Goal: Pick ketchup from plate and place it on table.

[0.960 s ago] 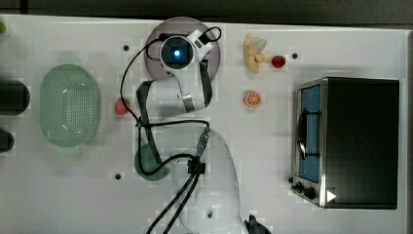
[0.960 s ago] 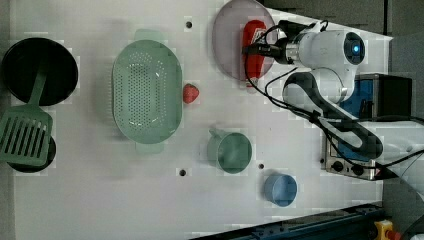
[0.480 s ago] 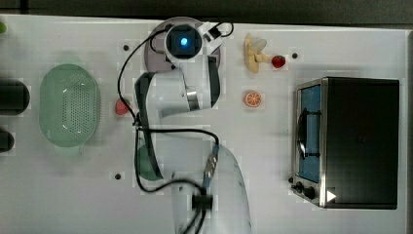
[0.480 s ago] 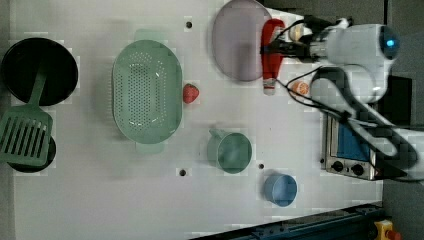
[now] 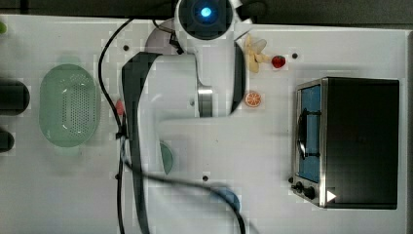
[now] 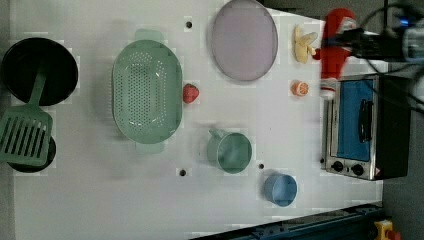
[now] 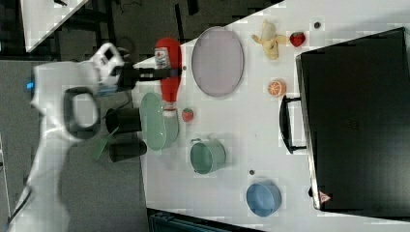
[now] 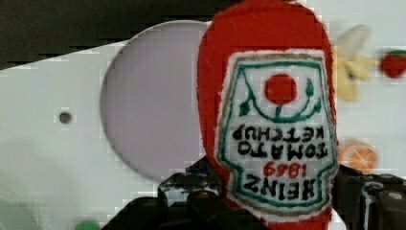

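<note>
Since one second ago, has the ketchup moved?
Yes. In the left view the ketchup has left the plate and gone rightward, now beside the banana.

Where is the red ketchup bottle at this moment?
In the left view the red plush ketchup bottle is held in the tool, off the round lilac plate, right of the peeled banana.

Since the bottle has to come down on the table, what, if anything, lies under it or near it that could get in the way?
Nothing is seen blocking it. The gripper holds the ketchup in the air, off the plate. In the left view the banana and orange slice lie close by on the table, with bare white surface between them.
</note>
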